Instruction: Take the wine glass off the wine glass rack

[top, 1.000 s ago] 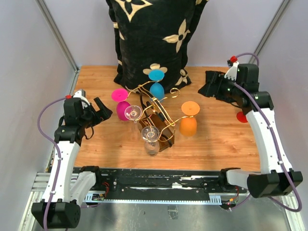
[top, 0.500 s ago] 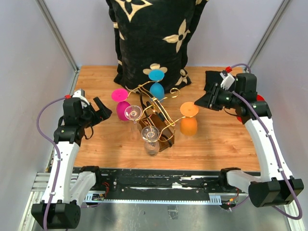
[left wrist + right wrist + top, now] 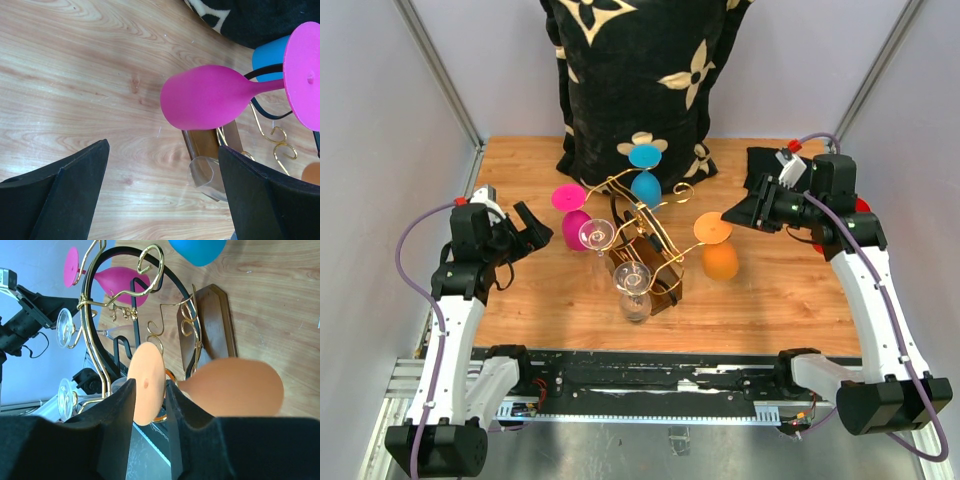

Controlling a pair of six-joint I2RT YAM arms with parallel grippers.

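The wine glass rack (image 3: pixel 655 232), gold wire on a dark wooden base, stands mid-table with glasses hanging upside down. An orange wine glass (image 3: pixel 720 262) hangs on its right arm. My right gripper (image 3: pixel 725 217) is at that glass's round foot. In the right wrist view the fingers (image 3: pixel 149 385) are closing on the foot's disc, with the blurred orange bowl (image 3: pixel 235 387) to the right and the rack's scrolls (image 3: pixel 150 252) beyond. My left gripper (image 3: pixel 532 232) is open and empty, left of the pink glass (image 3: pixel 576 228); its wrist view (image 3: pixel 162 150) shows the pink bowl (image 3: pixel 205 97) ahead.
A blue glass (image 3: pixel 645 170) hangs at the rack's back. Two clear glasses (image 3: pixel 597 236) (image 3: pixel 633 285) hang at its front. A black pillow with cream flowers (image 3: pixel 640 70) stands behind the rack. Grey walls close in both sides.
My right gripper has swung left from the table's right side to the orange glass's foot and is closing round it. The orange bowl has shifted slightly right. The left arm has not moved.
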